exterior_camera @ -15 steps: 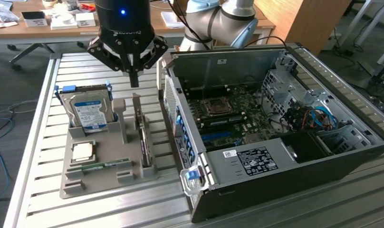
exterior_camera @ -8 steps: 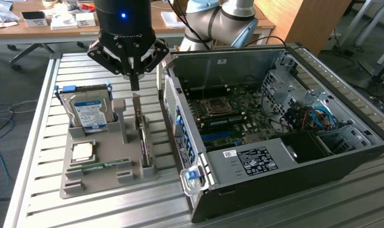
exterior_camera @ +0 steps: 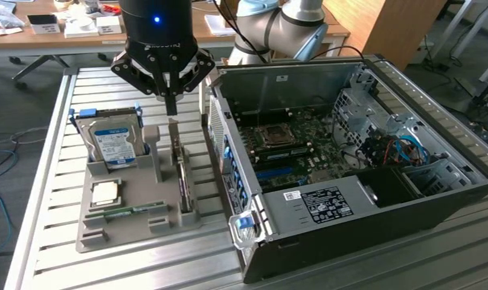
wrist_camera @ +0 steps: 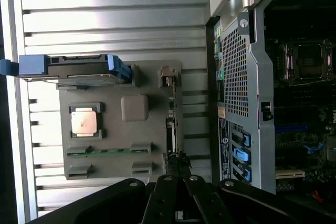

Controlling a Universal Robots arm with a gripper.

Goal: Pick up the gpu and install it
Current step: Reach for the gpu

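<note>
Aluminium slatted bench top (exterior_camera: 46, 181), silver, ribbed. Behind it, wooden desks (exterior_camera: 10, 37) with small white boxes; grey floor. On the bench: open black computer tower case (exterior_camera: 373, 223) lying on its side, motherboard facing up, and just beside it a flat grey plastic parts tray (exterior_camera: 95, 232). Green flat circuit-board gpu (exterior_camera: 182, 181) standing on edge in the tray slot nearest the case, long axis parallel to the case wall, thin edge up. Black pincer (exterior_camera: 171, 107) closed, gripping nothing, hanging well above the card.

Legible text: 'ROBOTIQ' on the pincer's body.
</note>
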